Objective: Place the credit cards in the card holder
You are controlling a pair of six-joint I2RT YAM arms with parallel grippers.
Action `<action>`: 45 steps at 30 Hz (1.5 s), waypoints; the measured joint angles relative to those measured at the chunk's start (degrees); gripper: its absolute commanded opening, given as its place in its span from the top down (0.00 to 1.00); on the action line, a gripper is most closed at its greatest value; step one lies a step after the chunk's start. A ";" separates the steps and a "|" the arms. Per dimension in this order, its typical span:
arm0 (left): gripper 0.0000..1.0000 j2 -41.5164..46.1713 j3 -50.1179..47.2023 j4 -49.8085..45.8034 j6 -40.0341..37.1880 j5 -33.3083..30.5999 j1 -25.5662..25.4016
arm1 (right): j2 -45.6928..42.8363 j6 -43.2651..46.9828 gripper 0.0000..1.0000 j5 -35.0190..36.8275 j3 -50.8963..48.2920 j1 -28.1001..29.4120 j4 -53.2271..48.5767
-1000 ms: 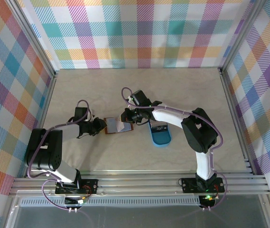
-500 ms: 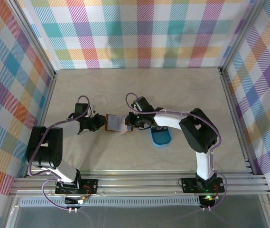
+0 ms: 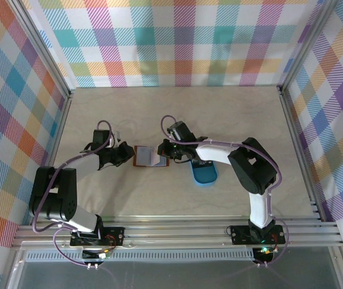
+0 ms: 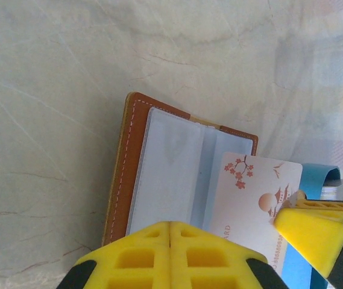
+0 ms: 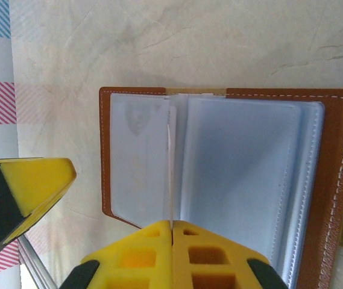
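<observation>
Wallet [image 3: 149, 156] lying open. Left gripper [image 3: 129, 155] sitting closed at its 9 o'clock edge. Right gripper [image 3: 166, 152], at 3 o'clock, pinching a card [image 4: 249, 192] over it.

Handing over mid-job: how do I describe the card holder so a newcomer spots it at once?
On the table, just left of the blue oval tray, lies the card holder. It is the open reddish-brown leather wallet with clear sleeves; the tray is blue plastic.
</observation>
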State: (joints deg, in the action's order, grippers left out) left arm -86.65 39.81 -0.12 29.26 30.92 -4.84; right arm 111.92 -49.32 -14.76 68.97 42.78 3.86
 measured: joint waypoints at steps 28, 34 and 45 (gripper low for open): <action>0.95 -7.72 0.00 3.39 -0.17 0.07 0.00 | 0.02 -1.14 1.00 1.25 0.00 0.02 2.14; 0.95 -7.72 -0.20 3.52 -0.17 0.09 -0.02 | 0.13 -1.55 1.00 1.22 0.00 0.02 3.17; 0.94 -7.80 -0.28 3.58 -0.17 0.09 0.00 | 1.92 -3.13 1.00 1.01 0.00 0.02 4.17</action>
State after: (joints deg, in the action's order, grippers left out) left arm -94.45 39.53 3.46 29.08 31.00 -4.84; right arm 113.84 -52.45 -13.76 68.97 42.81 8.03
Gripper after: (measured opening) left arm 0.061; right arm 0.057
